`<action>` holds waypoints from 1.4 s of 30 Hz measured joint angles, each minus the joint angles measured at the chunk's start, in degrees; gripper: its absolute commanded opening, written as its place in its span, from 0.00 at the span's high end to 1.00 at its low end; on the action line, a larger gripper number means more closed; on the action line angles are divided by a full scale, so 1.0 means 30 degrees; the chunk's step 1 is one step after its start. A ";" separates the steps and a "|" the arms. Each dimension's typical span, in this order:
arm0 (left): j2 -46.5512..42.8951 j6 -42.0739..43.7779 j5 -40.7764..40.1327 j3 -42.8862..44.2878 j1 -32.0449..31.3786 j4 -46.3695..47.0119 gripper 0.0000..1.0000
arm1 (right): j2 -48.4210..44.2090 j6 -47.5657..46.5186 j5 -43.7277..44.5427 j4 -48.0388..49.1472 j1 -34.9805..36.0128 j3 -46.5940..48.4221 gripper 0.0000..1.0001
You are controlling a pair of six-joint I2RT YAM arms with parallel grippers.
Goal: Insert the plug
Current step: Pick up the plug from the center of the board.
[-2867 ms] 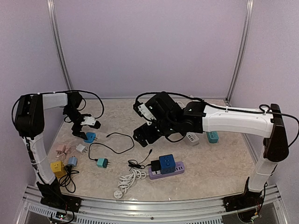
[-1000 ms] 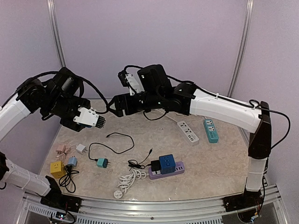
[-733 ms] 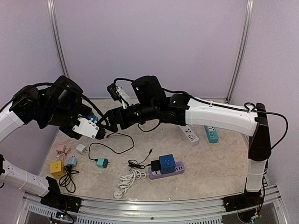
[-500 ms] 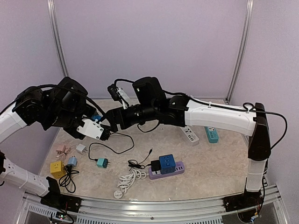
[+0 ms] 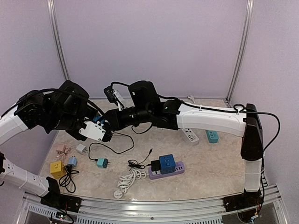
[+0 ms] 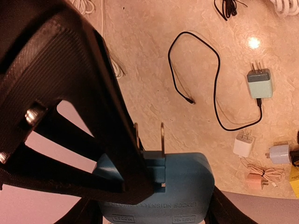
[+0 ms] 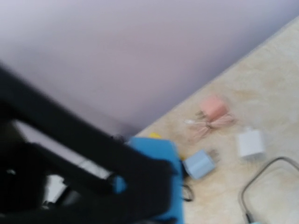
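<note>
Left wrist view: left gripper (image 6: 154, 210) pinches blue plug (image 6: 180, 179), prongs pointing away toward right gripper (image 5: 108, 123) alongside, probably touching; its closure I can't tell.

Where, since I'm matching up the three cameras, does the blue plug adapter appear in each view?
Top external: the blue plug adapter is left of centre, only a small part of it showing.
Left wrist: bottom centre, with its prongs pointing up in the picture.
Right wrist: lower centre, blurred and partly covered.
Shared landmark: the white charger.
</note>
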 measured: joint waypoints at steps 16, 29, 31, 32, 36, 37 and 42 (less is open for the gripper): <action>-0.1967 -0.4102 0.5493 -0.0109 0.1348 0.1625 0.01 | -0.3490 -0.1443 -0.0058 0.4714 -0.0182 -0.7082 1.00; -0.2667 -1.5038 1.5795 -0.0699 0.1282 0.7424 0.33 | -1.0688 -0.5457 0.0714 1.8178 -0.0153 -1.7835 1.00; -0.2076 -1.5810 1.6422 -0.0699 0.0976 0.8145 0.41 | -1.0703 -0.5843 0.0707 1.8965 -0.0153 -1.7930 1.00; -0.1887 -1.6116 1.6444 -0.0692 0.0889 0.8349 0.45 | -1.0703 -0.6011 0.0699 1.9205 -0.0153 -1.7937 1.00; -0.1727 -1.7398 1.6276 -0.0612 0.0896 0.9471 0.55 | -1.0761 -0.6419 0.0466 1.9700 -0.0168 -1.8076 1.00; -0.1705 -1.7668 1.6262 -0.0583 0.0896 0.9712 0.57 | -1.0761 -0.6499 0.0408 1.9832 -0.0168 -1.8076 1.00; -0.1260 -1.8527 1.6364 -0.0350 0.0780 1.0535 0.53 | -1.0812 -0.6732 -0.0007 2.0159 -0.0146 -1.8090 1.00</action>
